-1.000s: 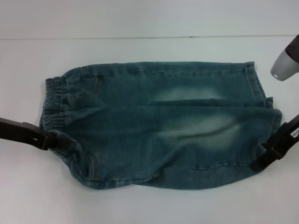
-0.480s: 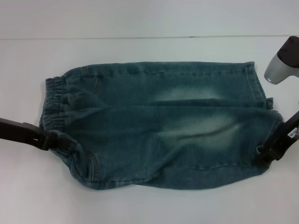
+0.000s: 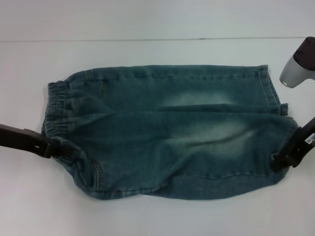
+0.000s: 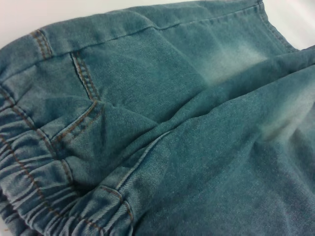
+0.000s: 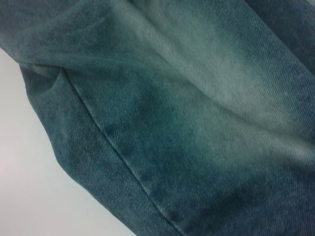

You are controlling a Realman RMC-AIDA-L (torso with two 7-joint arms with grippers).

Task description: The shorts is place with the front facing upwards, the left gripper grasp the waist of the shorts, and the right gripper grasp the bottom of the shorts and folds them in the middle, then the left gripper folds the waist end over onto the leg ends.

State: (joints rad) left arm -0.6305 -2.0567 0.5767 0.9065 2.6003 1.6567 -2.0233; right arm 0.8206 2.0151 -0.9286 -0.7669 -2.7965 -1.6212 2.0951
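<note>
The shorts (image 3: pixel 172 132) lie flat across the white table in the head view, blue-green denim with pale bleached patches. The waist of the shorts (image 3: pixel 56 105), a ruffled elastic band, is at the left; the left wrist view shows its pleats (image 4: pixel 29 182) close up. My left gripper (image 3: pixel 53 147) is shut on the near corner of the waist, where the cloth bunches. The bottom of the shorts (image 3: pixel 268 86), with its straight hems, is at the right. My right gripper (image 3: pixel 280 161) is closing on the near leg's hem. The right wrist view is filled with denim (image 5: pixel 197 123).
The white table (image 3: pixel 157 64) reaches to a far edge line behind the shorts. A grey-and-white part of my right arm (image 3: pixel 298 71) hangs above the table's far right, beyond the hems. Bare tabletop (image 5: pixel 29 172) shows beside the cloth in the right wrist view.
My right gripper has gone from open to nearly shut at the near leg hem. The left gripper and the waist have not moved.
</note>
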